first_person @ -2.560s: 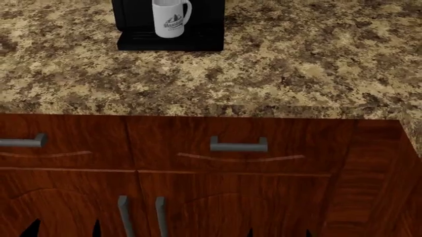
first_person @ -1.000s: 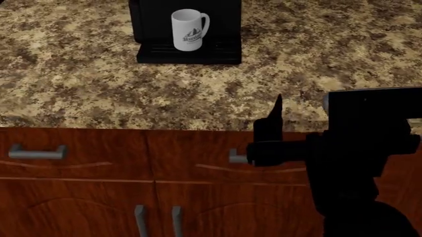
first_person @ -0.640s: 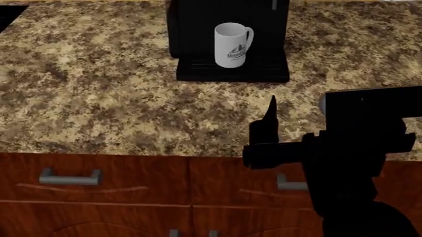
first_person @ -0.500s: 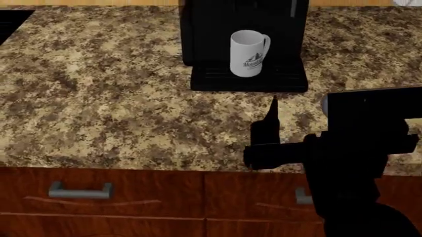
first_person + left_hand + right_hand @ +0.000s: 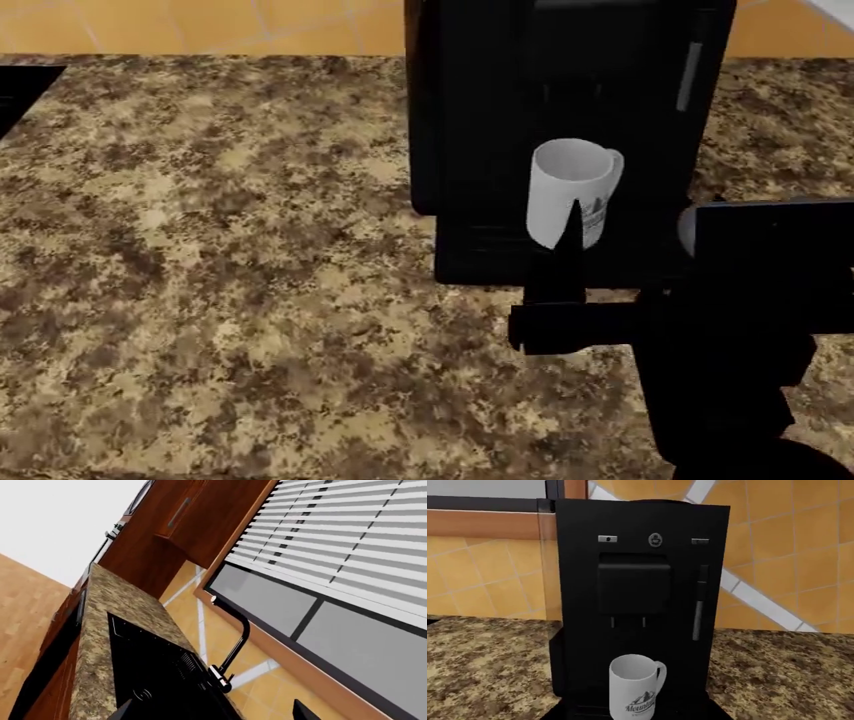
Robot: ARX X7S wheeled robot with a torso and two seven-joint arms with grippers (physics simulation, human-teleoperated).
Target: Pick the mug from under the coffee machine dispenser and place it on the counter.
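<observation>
The white mug [image 5: 571, 185] with a dark mountain logo stands on the drip tray of the black coffee machine dispenser [image 5: 481, 120], under its spout block [image 5: 634, 587]. In the right wrist view the mug [image 5: 636, 685] is straight ahead, its handle to its right, still some way off. My right gripper [image 5: 627, 255] is over the granite counter [image 5: 214, 260] just in front of the machine. One finger [image 5: 570, 255] overlaps the mug's lower side; the other is hidden behind the arm. The jaws look spread. My left gripper [image 5: 212, 713] is open, empty, and far from the mug.
The left wrist view shows a black sink [image 5: 160, 680] with a black faucet [image 5: 233, 640], a window with blinds [image 5: 347, 535] and a wood wall cabinet [image 5: 187, 520]. A tiled wall [image 5: 487, 580] stands behind the machine. Bare counter stretches left of the machine.
The head view has closed in on the counter: machine and mug are larger and lower in frame, and the cabinet fronts have dropped out of view. My right arm came into view and stays at lower right.
</observation>
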